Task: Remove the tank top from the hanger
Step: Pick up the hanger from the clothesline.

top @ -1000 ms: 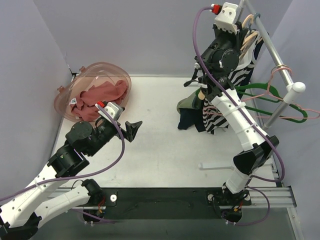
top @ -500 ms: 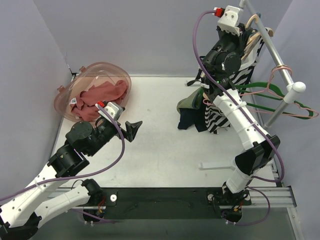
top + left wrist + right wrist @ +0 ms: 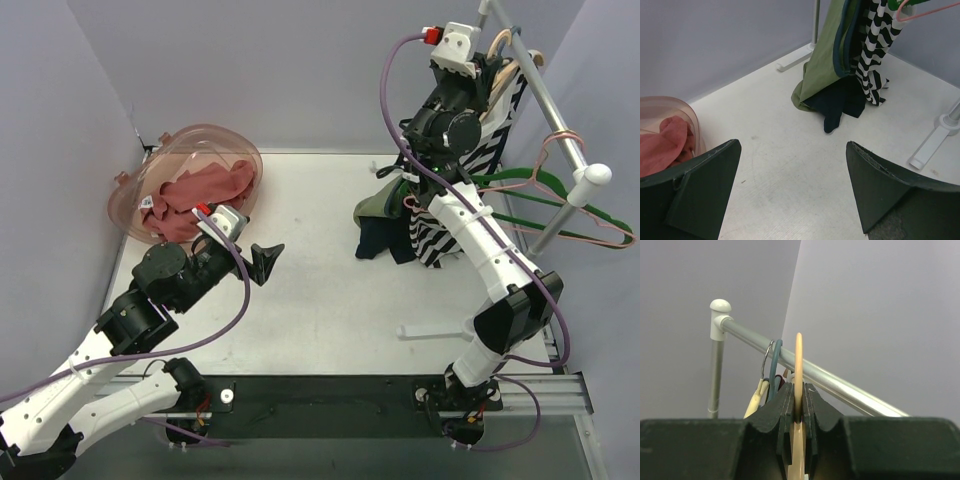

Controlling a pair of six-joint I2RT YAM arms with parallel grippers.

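Observation:
A black-and-white striped tank top [image 3: 432, 232] hangs from a beige hanger [image 3: 497, 48] at the rail's far end, and its hem reaches the table. My right gripper [image 3: 486, 72] is raised at the rail [image 3: 545, 105]. In the right wrist view this gripper [image 3: 798, 390] is shut on the beige hanger's hook [image 3: 798, 357], which crosses in front of the rail [image 3: 840, 382]. The left gripper [image 3: 268, 258] hovers low over the table's left half, open and with nothing in it [image 3: 792, 145]. From there the striped top [image 3: 872, 55] shows far ahead.
An olive garment [image 3: 376, 205] and a dark navy one [image 3: 378, 240] hang beside the striped top. A green hanger [image 3: 530, 190] and a pink hanger [image 3: 590, 215] dangle from the rail. A pink bowl [image 3: 215, 140] with red cloth [image 3: 200, 195] sits back left. A rack foot [image 3: 430, 330] lies on the table.
The right gripper has shifted slightly down with the beige hanger. The striped top moved with it, and the pink and green hangers swung right. The left arm has not moved.

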